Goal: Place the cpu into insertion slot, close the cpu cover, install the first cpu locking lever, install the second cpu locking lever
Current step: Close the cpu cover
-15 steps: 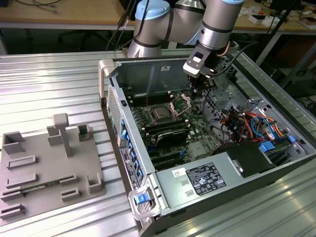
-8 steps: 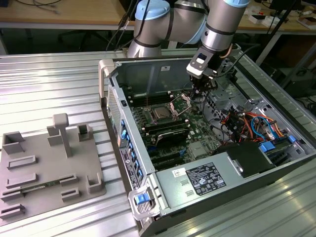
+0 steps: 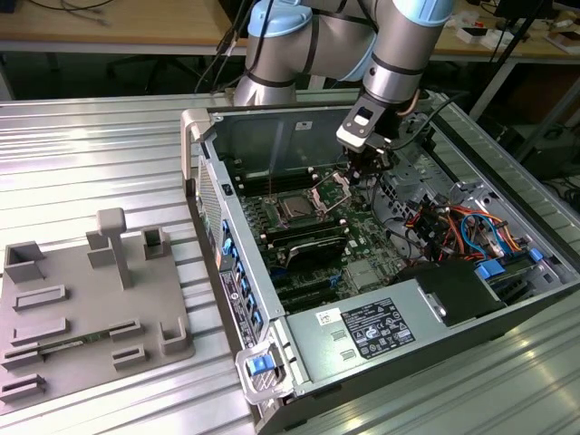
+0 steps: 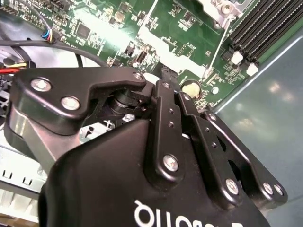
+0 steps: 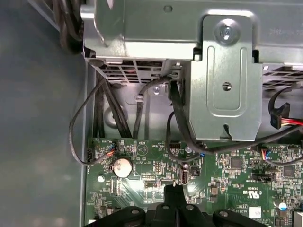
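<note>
- Black fingers [image 5: 171, 195] of the gripper [image 5: 174, 190] lie pressed together in the first wrist view, with a thin seam between them and nothing visibly held.
- Their tips sit low over the green circuit board [image 5: 156, 179], near a round coin cell [image 5: 122, 166]. I cannot tell whether they touch the board.
- In the exterior view the gripper [image 3: 352, 174] is down inside the open computer case [image 3: 272, 136], just beside the cpu cover [image 3: 331, 188]. The cover stands tilted up from its hinge, not flat.
- On the exterior view's left of the cover is the insertion slot [image 3: 281, 210]. A dull grey square, the cpu [image 3: 297, 209], appears to be seated in it.
- By my reading, placing the cpu is done and the cover is not yet closed. With the cover up, neither of the locking levers can be fastened, so three steps are left.
- The exterior view shows slot, cpu and cover together, with a grey fixture tray [image 3: 82, 308] well apart on the table.
- The second wrist view adds the gripper's linkage and the long black memory slots [image 4: 258, 26].
- The first wrist view adds a metal bracket [image 5: 227, 71] and black cables [image 5: 102, 109] beyond the board's edge.
</note>
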Motion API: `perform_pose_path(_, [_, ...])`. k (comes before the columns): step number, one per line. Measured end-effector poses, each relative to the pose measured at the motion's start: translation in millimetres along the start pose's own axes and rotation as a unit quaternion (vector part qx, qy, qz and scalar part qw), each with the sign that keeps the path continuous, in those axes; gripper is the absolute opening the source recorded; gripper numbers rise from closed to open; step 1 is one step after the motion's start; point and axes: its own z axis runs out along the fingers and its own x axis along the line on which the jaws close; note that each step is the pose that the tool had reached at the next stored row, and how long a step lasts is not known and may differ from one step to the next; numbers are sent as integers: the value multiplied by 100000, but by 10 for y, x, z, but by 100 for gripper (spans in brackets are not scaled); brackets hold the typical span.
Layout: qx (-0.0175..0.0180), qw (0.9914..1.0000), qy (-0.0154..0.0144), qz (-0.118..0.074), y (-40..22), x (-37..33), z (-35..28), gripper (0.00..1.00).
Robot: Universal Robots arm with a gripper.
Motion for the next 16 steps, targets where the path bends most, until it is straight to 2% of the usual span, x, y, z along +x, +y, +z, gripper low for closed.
perform_pose_path(7, [1252, 99992, 64, -62, -39, 3, 1, 11])
perform_pose_path(10, [1811, 99984, 88, -91, -82, 6, 0, 11])
perform_pose_path(16, [2282, 99974, 109, -115, -178, 13, 2, 11])
